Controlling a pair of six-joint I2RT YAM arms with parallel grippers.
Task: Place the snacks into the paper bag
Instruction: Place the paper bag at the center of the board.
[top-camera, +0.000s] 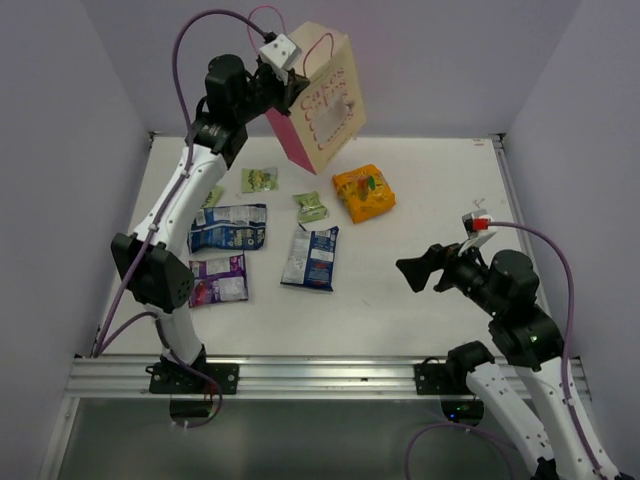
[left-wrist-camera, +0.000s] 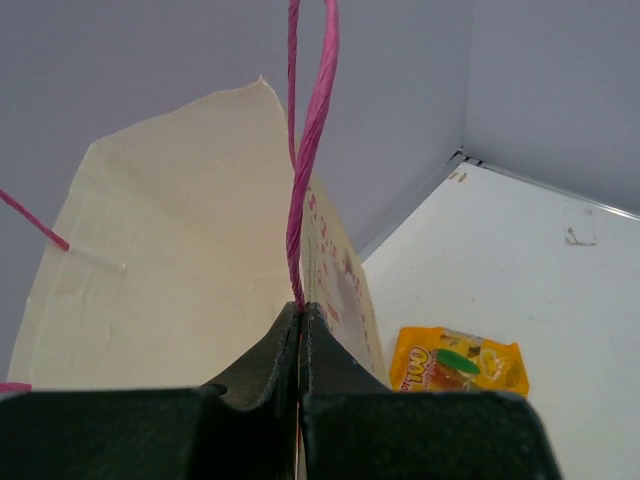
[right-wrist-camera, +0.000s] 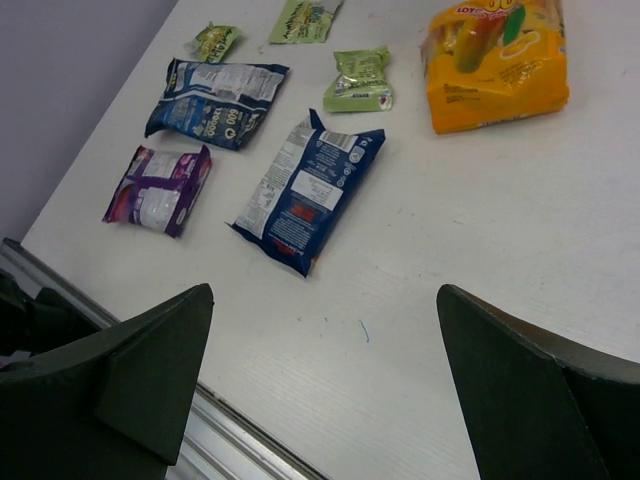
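My left gripper (top-camera: 288, 88) is shut on the top edge of the cream paper bag (top-camera: 325, 100) at its pink cord handle (left-wrist-camera: 310, 130) and holds it tilted in the air over the table's far side. The bag's open inside (left-wrist-camera: 170, 270) shows in the left wrist view, just beyond the gripper (left-wrist-camera: 300, 308). On the table lie the orange packet (top-camera: 364, 192), two dark blue packets (top-camera: 229, 227) (top-camera: 311, 256), a purple packet (top-camera: 218, 279) and three green ones (top-camera: 260, 179) (top-camera: 311, 207) (top-camera: 212, 196). My right gripper (top-camera: 415, 270) is open and empty above the table's near right.
The right wrist view shows the gripper (right-wrist-camera: 325, 290) over bare table, with the nearer blue packet (right-wrist-camera: 310, 187), purple packet (right-wrist-camera: 160, 187) and orange packet (right-wrist-camera: 497, 60) beyond it. The metal rail (top-camera: 320, 375) runs along the near edge. Walls enclose the table.
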